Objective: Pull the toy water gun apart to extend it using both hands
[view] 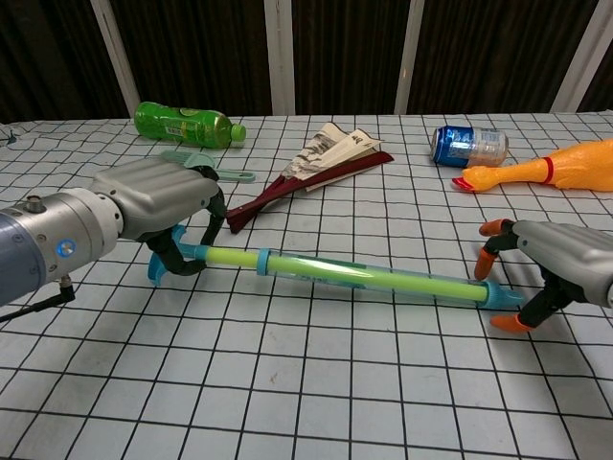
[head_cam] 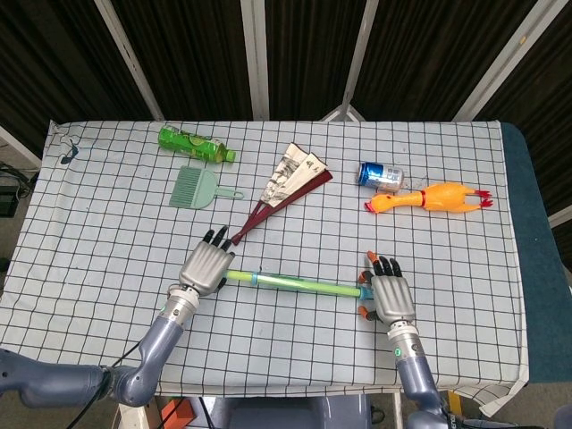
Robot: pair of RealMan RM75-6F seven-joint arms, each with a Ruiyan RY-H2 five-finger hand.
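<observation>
The toy water gun [head_cam: 295, 284] [view: 364, 276] is a long green tube with blue ends, lying across the checked cloth near the front. My left hand [head_cam: 207, 266] [view: 158, 206] grips its blue handle end, fingers curled around it. My right hand [head_cam: 391, 297] [view: 556, 259] sits at the opposite blue cap with its orange-tipped fingers [view: 488, 237] spread. One finger arches above the cap and the thumb tip rests on the cloth just below it. Nothing is clamped between them.
A folded fan [head_cam: 286, 183] [view: 316, 163] lies just behind the left hand. Farther back are a green bottle [head_cam: 195, 143], a green brush [head_cam: 192, 188], a blue can [head_cam: 380, 175] and a rubber chicken [head_cam: 438, 198]. The table's front edge runs some way behind both wrists.
</observation>
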